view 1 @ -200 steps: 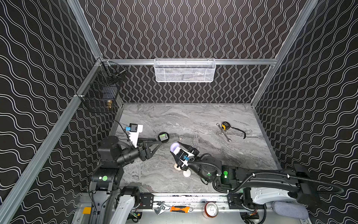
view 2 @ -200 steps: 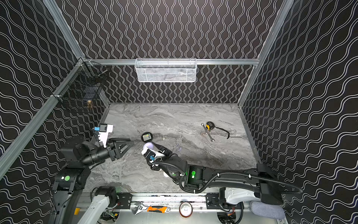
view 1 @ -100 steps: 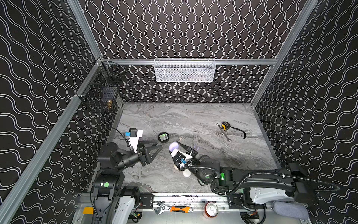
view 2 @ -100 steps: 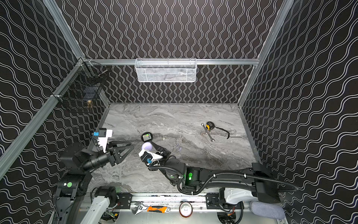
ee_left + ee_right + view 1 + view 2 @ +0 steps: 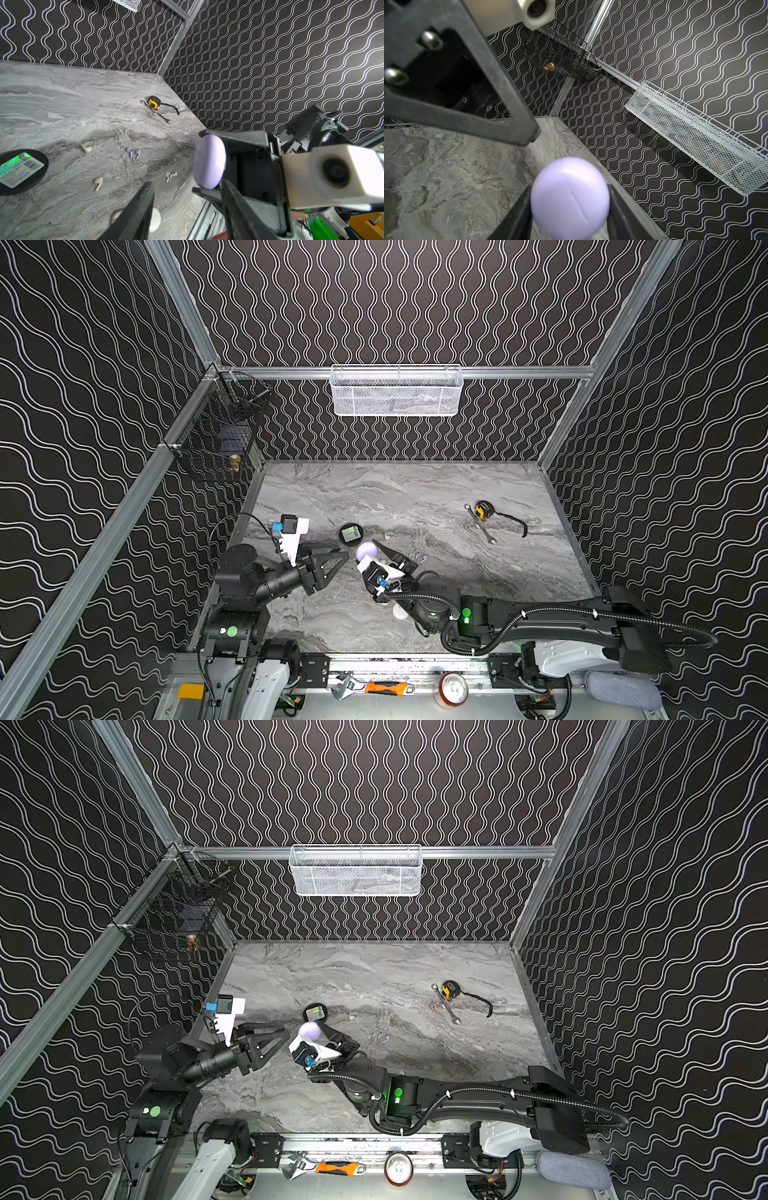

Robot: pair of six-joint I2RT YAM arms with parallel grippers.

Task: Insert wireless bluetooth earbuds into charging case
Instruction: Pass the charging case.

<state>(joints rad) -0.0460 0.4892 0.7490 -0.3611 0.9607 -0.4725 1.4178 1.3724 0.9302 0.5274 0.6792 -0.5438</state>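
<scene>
Case-opening looks to be the step in hand: the right tool (image 5: pixel 197 161) is clamped on the lilac case (image 5: pixel 570 198), holding it clear above the tabletop (image 5: pixel 415 497). The lid is shut, and a thin line across the shell is, I take it, the lid seam. The left tool (image 5: pixel 344 554) hangs just beside the lilac case, jaws parted and empty. None of the wireless bluetooth earbuds is stowed yet. The lilac earbuds (image 5: pixel 129 151) lie together on the tabletop near the lilac case, on its side away from the left tool. The white earbuds (image 5: pixel 168 177) and the two separated cream earbuds (image 5: pixel 85 148) also lie loose below it. Next, the left tool must catch the lid edge at that seam and lever it up while the right tool holds firm. The smooth, rounded shell could twist or slip.
</scene>
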